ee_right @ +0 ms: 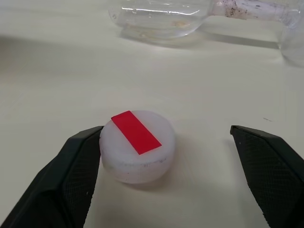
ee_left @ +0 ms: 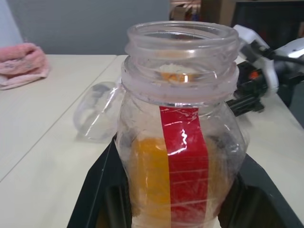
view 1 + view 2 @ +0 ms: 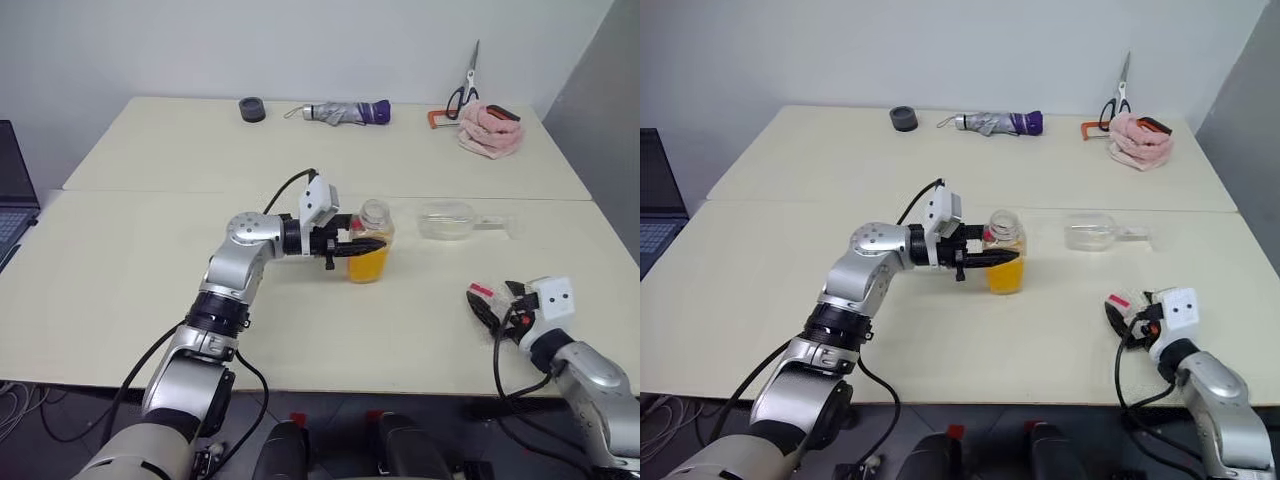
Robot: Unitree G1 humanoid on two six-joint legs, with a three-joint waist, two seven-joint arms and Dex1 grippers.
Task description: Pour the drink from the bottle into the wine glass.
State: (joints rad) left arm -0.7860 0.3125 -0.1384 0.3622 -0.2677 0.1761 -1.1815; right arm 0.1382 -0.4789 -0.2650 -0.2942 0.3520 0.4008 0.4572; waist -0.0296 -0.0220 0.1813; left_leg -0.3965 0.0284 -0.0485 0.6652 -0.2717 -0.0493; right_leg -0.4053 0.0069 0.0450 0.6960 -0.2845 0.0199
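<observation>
- Nearest to me, my right tool (image 1: 164,161) stands wide open just above the table (image 3: 150,260), holding nothing; the white cap (image 1: 137,146) with its red strip lies on the table between the black fingers (image 1: 64,178), touching one of them and well clear of the other.
- My left tool (image 3: 362,246) is closed on the bottle (image 3: 370,245), gripping it from the side at mid-body, level with the table top.
- That bottle stands upright near the middle of the table, its wide mouth uncapped, the drink (image 3: 367,266) filling the lower part, bright orange-yellow behind a red vertical label strip.
- Just beyond the bottle, to its right, the wine glass (image 3: 455,220) lies on its side on the table, bowl toward the bottle, stem pointing away.
- Nothing stands between bottle and glass.
- Along the far edge lie a dark round thing (image 3: 252,109), a folded umbrella (image 3: 345,112), scissors (image 3: 465,90) and a crumpled pink cloth (image 3: 490,130).
- Clear ribbed plastic for the bottle, smooth clear glass, matte cream table surface.
</observation>
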